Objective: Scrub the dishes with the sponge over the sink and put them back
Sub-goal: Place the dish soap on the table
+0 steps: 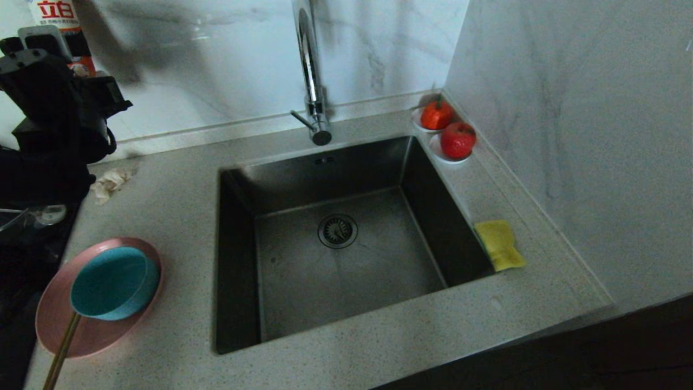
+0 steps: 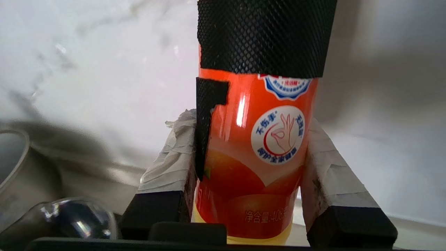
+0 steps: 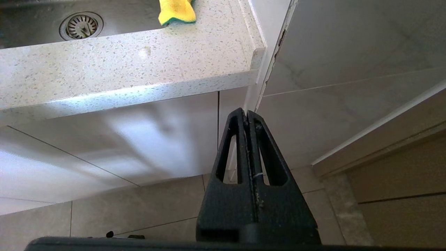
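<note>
Head view is running dim; the sink [image 1: 335,238] basin is lying in shadow. Glare is streaking the orange bottle [image 2: 254,157] in the left wrist view. A dark arm shadow is smearing the wall.

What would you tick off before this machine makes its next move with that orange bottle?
1. Left claw shut on the orange bottle: ok.
2. Bottle upright in the grip: ok.
3. Sink free of dishes: ok.
4. Sponge on the counter at the sink's right rim: ok.
5. Teal bowl resting on the pink plate, chopsticks alongside: ok.
6. Right claw shut, hanging below the counter edge: ok.
</note>
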`<state>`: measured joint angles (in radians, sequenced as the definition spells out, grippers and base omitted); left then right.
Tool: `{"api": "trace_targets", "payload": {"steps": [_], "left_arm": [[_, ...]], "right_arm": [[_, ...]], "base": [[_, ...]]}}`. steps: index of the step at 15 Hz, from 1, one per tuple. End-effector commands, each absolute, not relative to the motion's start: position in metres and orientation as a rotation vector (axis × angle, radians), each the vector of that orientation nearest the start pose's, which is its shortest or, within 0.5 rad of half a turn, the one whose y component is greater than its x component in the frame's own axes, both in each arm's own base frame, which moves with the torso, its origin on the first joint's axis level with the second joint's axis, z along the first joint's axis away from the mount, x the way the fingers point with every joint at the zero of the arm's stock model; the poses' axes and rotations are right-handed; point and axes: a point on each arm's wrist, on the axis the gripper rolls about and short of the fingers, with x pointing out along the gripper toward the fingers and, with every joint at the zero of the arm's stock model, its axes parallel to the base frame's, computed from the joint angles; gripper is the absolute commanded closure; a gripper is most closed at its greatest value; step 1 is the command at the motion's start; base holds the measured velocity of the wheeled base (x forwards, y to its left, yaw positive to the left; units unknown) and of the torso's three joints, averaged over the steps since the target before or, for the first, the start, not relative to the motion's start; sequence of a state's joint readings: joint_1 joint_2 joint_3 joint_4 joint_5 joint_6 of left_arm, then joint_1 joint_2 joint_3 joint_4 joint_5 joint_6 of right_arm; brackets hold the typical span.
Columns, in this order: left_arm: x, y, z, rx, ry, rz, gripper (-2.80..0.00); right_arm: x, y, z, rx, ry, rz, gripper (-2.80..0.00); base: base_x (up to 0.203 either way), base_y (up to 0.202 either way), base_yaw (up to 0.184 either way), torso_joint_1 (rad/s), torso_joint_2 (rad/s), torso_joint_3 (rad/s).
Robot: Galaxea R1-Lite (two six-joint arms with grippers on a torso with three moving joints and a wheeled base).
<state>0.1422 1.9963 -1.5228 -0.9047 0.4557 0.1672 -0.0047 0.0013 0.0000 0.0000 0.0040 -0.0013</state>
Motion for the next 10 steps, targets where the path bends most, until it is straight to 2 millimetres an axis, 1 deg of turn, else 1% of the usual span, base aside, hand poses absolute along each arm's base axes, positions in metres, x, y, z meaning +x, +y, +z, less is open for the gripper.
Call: {"api": "trace_targets", "payload": {"steps": [1, 4, 7, 10], "left_arm": [[0.408, 0.072, 0.291, 0.096, -0.350, 0.634, 0.00], [0.410, 0.072, 0.288, 0.089, -0.343, 0.635, 0.00], [0.417, 0.073, 0.278, 0.084, -0.321, 0.645, 0.00], [0.426, 0.075, 0.273, 0.069, -0.326, 0.696, 0.00]], "right_arm": [[-0.023, 0.000, 0.076, -0.002, 0.002, 0.000, 0.00], [-0.023, 0.000, 0.076, -0.002, 0.002, 0.000, 0.00], [-0.023, 0.000, 0.076, -0.002, 0.002, 0.000, 0.00], [-0.023, 0.000, 0.076, -0.002, 0.002, 0.000, 0.00]], "base": [[0.000, 0.000, 0.000, 0.000, 0.00, 0.000], [0.000, 0.000, 0.000, 0.000, 0.00, 0.000], [0.000, 0.000, 0.000, 0.000, 0.00, 0.000], [0.000, 0.000, 0.000, 0.000, 0.00, 0.000]]}}
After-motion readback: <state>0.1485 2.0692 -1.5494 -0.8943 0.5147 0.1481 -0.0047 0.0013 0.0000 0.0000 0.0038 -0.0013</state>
